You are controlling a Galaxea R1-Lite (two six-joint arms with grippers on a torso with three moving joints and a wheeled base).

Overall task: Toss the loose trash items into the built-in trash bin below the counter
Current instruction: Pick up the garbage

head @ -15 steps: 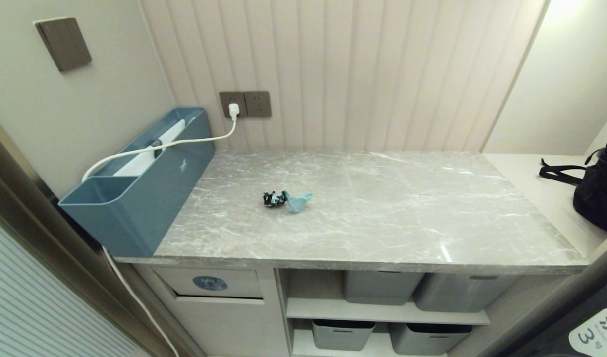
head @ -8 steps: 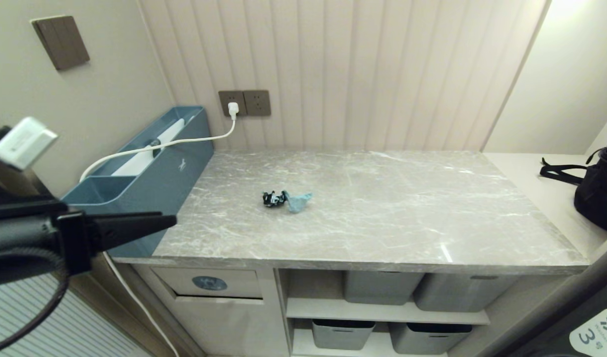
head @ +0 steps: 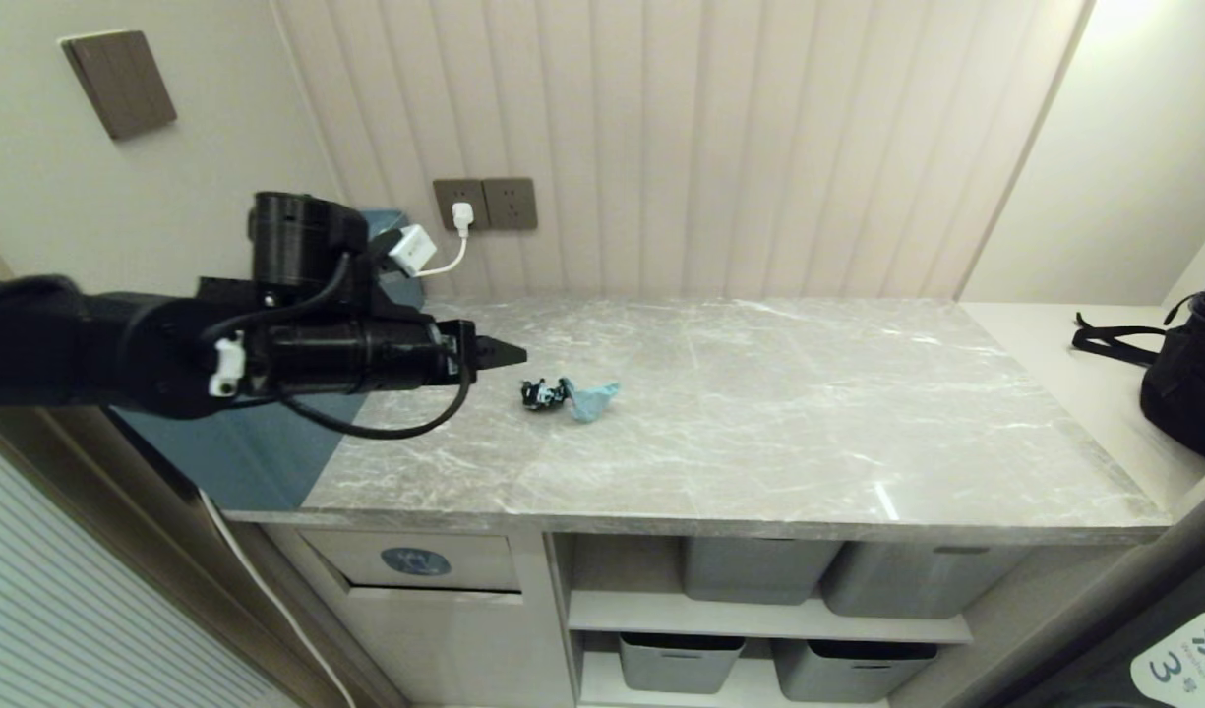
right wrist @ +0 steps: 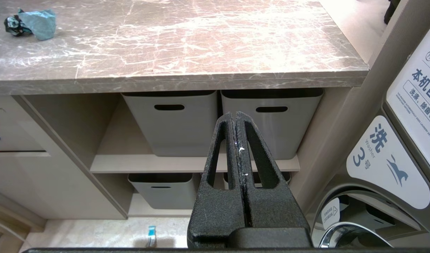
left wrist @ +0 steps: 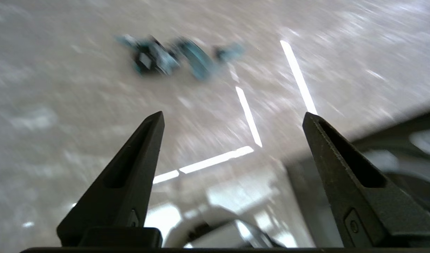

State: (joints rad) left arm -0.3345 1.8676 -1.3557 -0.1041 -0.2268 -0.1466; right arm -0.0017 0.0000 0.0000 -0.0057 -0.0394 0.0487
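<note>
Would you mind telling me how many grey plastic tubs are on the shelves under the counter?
4. Two sit on the upper shelf, one left and one right; two on the lower shelf, left and right, the latter largely hidden in the right wrist view.

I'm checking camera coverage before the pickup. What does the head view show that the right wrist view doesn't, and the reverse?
Only the head view: the left gripper reaching toward the trash, the blue box, the wall sockets, a black bag.
Only the right wrist view: the right gripper, shut and parked low.
Both: the counter, the black wrapper, the teal wad, the grey tubs.
</note>
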